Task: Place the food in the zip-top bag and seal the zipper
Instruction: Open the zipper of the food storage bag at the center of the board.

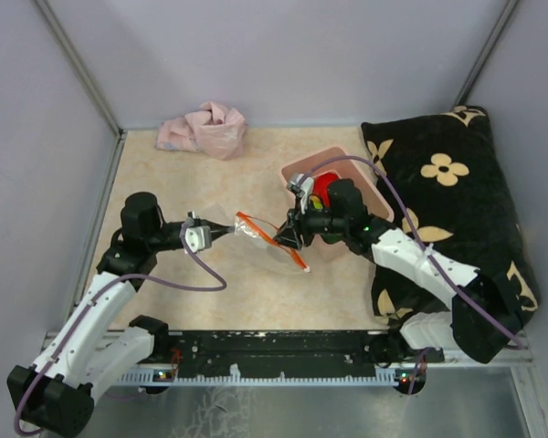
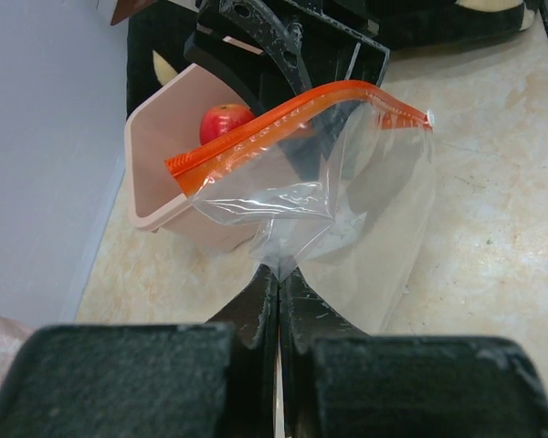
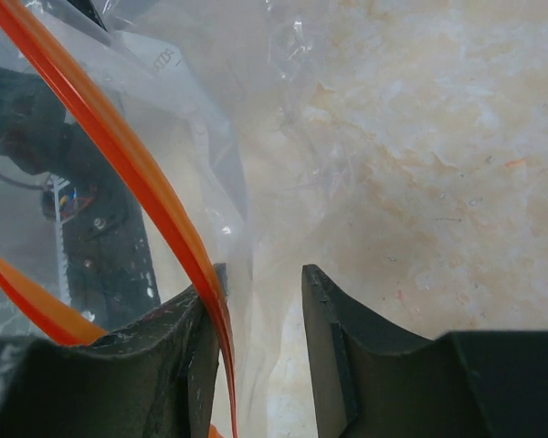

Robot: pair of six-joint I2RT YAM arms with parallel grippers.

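Clear bag (image 1: 251,233) sits mid-table between the arms, mouth facing the right arm and the tub (image 2: 155,173). Its zipper (image 1: 272,239) has its long axis diagonal, far-left to near-right, and the two orange strips are parted in the right wrist view. The left gripper (image 2: 279,274) is clenched on the crinkled film just below the zipper. On the right gripper (image 3: 263,274) the jaws are apart, one strip against a finger's inner face with film between. The film is thin and glossy. The rigid pink tub holds a red apple (image 2: 224,119). Marbled beige table (image 1: 164,173)
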